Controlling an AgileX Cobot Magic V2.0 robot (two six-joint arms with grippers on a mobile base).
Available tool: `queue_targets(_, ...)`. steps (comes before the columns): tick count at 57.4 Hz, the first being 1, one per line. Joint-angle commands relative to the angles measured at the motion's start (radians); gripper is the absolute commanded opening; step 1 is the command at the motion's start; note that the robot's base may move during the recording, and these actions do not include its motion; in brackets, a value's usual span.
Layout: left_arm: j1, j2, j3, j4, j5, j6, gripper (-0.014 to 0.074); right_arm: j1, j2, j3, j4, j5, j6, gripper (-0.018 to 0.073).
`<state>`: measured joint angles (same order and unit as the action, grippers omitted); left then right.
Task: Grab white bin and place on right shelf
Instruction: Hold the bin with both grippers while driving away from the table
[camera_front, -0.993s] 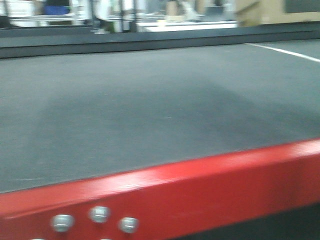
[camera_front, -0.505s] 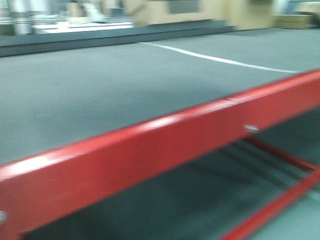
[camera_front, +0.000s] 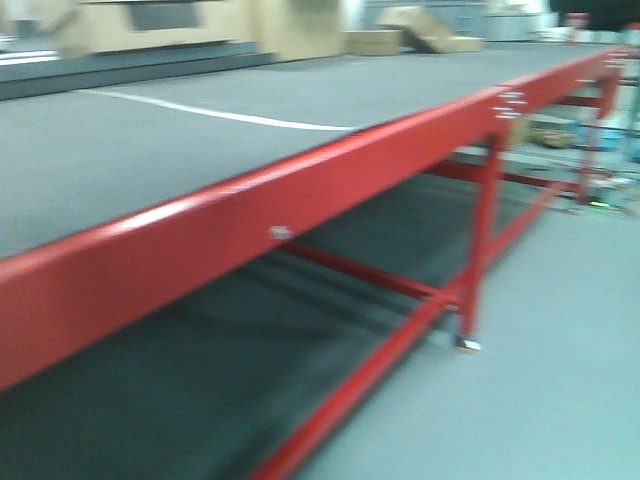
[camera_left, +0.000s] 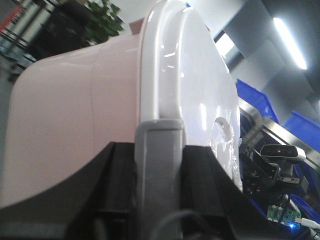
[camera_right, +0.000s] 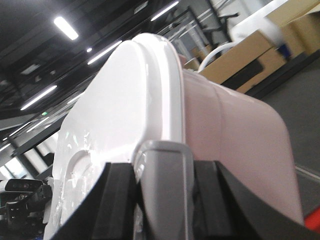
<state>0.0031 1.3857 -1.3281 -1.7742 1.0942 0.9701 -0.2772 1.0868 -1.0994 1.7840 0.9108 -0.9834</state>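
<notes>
The white bin (camera_left: 75, 115) fills the left wrist view, pale pink, with its white lid (camera_left: 200, 100) turned on edge. My left gripper (camera_left: 159, 155) is shut on the grey latch (camera_left: 159, 175) at the bin's end, with a black finger (camera_left: 117, 175) on each side. In the right wrist view the white bin (camera_right: 235, 135) and lid (camera_right: 115, 120) show from the other end. My right gripper (camera_right: 165, 175) is shut on that end's grey latch (camera_right: 165, 190). The bin is held up between both grippers. The right shelf is not in view in the front view.
The front view shows a long dark-matted table (camera_front: 120, 150) with a red front rail (camera_front: 250, 215) and red legs (camera_front: 480, 250), running away to the right over grey floor (camera_front: 540, 380). Blue crates (camera_left: 262, 97) on a steel rail (camera_left: 265, 117) show behind the bin. Cardboard boxes (camera_right: 250, 55) stand beyond.
The front view has swung right: the red table rail, first near and level, now runs off diagonally, and the table's legs and the floor have come into sight.
</notes>
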Motion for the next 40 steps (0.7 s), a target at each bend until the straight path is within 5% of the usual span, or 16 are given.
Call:
queue_targets(1, -0.030, -0.046, -0.035, -0.085, 0.239, 0.024, -0.0118, 0.019, -0.030, -0.033, 0.101, 0.093, -0.016, 0.0071)
queue_targets(40, -0.030, -0.046, -0.035, -0.085, 0.237, 0.024, -0.0118, 0.019, -0.030, -0.033, 0.101, 0.091, -0.016, 0.0071)
